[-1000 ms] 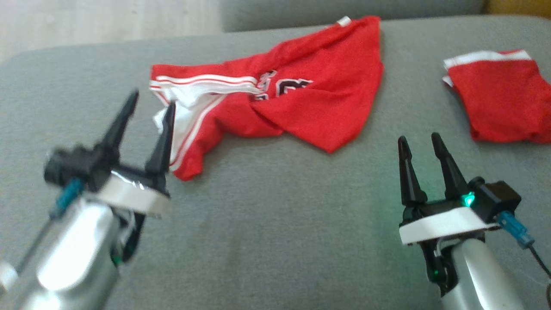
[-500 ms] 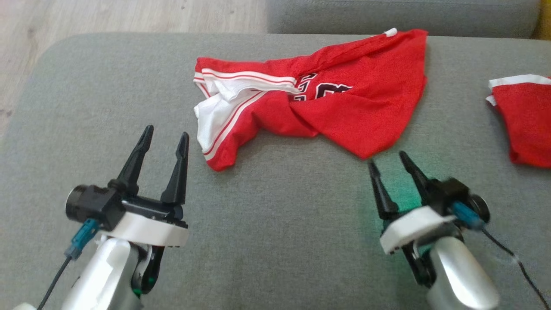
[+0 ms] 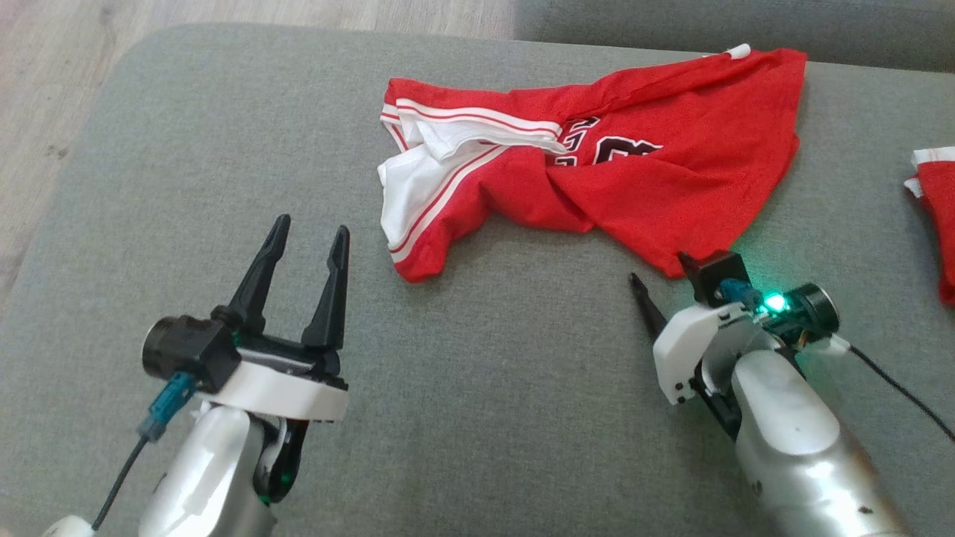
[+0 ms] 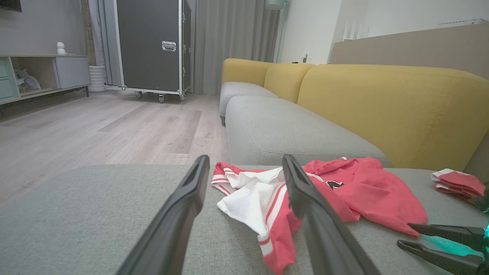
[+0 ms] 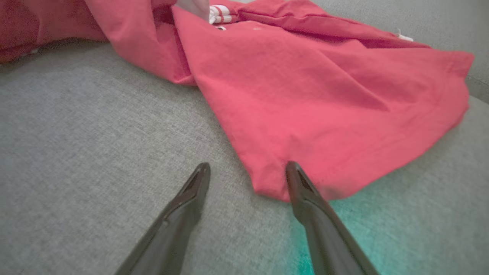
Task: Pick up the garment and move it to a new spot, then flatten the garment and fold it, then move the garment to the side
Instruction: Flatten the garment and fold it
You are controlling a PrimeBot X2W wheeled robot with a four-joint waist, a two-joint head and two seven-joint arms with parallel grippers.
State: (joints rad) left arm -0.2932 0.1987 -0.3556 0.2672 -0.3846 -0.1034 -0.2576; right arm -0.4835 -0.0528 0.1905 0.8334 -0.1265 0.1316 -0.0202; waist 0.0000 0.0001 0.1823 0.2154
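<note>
Both jaws wide open, empty, near the red jersey (image 3: 656,179).
Let the right jaws straddle its near corner, pinching low against the grey cushion (image 3: 477,418).

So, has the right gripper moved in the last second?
Yes. Against the red garment, which lies unchanged, the right gripper has closed in leftward on its near corner, jaws open.

— What colour is the garment (image 3: 656,186)?
— Red, with white panels, red-and-white stripes and black, white-edged lettering.
— And under it?
— A plain grey cushion (image 3: 485,388). My fingers (image 3: 330,298) are black; a green light (image 3: 774,302) glows on my right wrist.
</note>
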